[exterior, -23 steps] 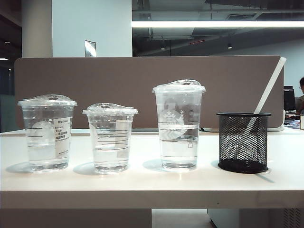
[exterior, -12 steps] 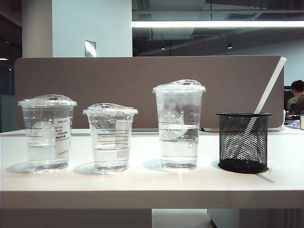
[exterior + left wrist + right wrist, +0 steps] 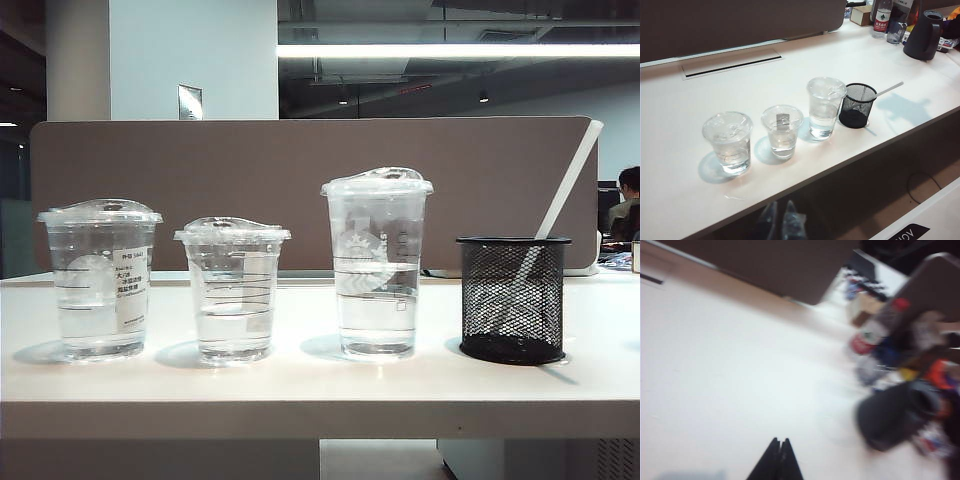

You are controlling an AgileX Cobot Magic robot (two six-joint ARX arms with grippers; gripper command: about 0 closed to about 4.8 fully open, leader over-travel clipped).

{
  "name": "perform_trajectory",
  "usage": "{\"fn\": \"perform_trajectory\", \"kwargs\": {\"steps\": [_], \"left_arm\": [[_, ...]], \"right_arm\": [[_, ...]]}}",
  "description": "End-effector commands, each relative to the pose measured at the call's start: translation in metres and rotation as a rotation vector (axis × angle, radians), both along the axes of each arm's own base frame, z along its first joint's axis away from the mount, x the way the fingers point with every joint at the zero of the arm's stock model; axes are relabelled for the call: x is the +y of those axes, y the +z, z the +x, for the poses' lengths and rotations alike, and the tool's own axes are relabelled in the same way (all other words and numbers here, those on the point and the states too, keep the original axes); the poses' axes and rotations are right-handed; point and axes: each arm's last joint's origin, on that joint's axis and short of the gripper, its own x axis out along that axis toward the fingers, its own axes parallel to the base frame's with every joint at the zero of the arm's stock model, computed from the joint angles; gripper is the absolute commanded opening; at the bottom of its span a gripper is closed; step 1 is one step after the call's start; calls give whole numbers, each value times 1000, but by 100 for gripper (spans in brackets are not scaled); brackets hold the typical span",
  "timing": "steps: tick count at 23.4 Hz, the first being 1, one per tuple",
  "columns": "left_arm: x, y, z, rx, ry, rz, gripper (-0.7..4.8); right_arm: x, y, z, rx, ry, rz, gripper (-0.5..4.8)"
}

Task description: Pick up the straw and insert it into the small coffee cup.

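Leaning out of the black mesh holder (image 3: 512, 300) at the row's right end, w/ its top free for grabbing, the straw (image 3: 565, 185) is waiting well apart from the small coffee cup (image 3: 232, 290), while you're keeping the right gripper (image 3: 778, 455) pinched closed on nothing over bare table (image 3: 730, 390) and the left gripper (image 3: 781, 222) closed too, off the table's near edge.

Straw (image 3: 567, 180) — long, thin, white, straight; stands tilted in the black mesh holder (image 3: 512, 298), upper end well above its rim.

Small coffee cup (image 3: 233, 290) — shortest clear cup, domed lid on, partly filled with clear liquid; upright on the worktop (image 3: 320, 385), second from left in the exterior view.
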Motion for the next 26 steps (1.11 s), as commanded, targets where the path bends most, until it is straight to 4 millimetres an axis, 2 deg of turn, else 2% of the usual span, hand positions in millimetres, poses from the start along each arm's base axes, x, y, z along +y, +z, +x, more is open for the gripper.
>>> {"fn": "perform_trajectory", "kwargs": {"steps": [1,2,3,4,5,6,10,11,12,14,16,18,20,23,26], "left_arm": [[0,1,1,-6,4,3,22],[0,1,1,-1,4,3,22],[0,0,1,9,4,4,22],[0,-1,1,15,4,4,22],[0,-3,1,34,4,7,22],[0,-4,0,44,6,8,22],[0,-5,0,56,8,10,22],[0,-5,0,56,17,13,22],[0,-5,0,55,26,15,22],[1,-5,1,56,29,17,22],[1,-5,1,56,29,17,22],[1,-5,0,55,30,16,22],[0,-5,1,56,28,15,22],[0,-5,1,58,30,14,22],[0,-5,1,58,30,13,22]], "right_arm": [[-17,-30,60,20,129,274,-8],[-23,-44,74,33,128,334,-8],[-34,-70,91,38,103,400,-8],[-38,-82,96,30,92,420,-8],[-43,-111,102,-12,73,463,-8],[-44,-125,101,-36,75,481,-8],[-43,-181,89,-137,56,588,-8],[-40,-203,79,-158,47,629,-8],[-36,-216,72,-163,49,643,-8],[-19,-252,45,-200,63,653,0],[-11,-266,29,-251,37,683,0],[2,-284,-3,-341,10,737,0],[10,-293,-24,-358,47,739,1],[20,-298,-30,-307,109,762,27],[33,-295,-30,-307,175,767,28]]}}
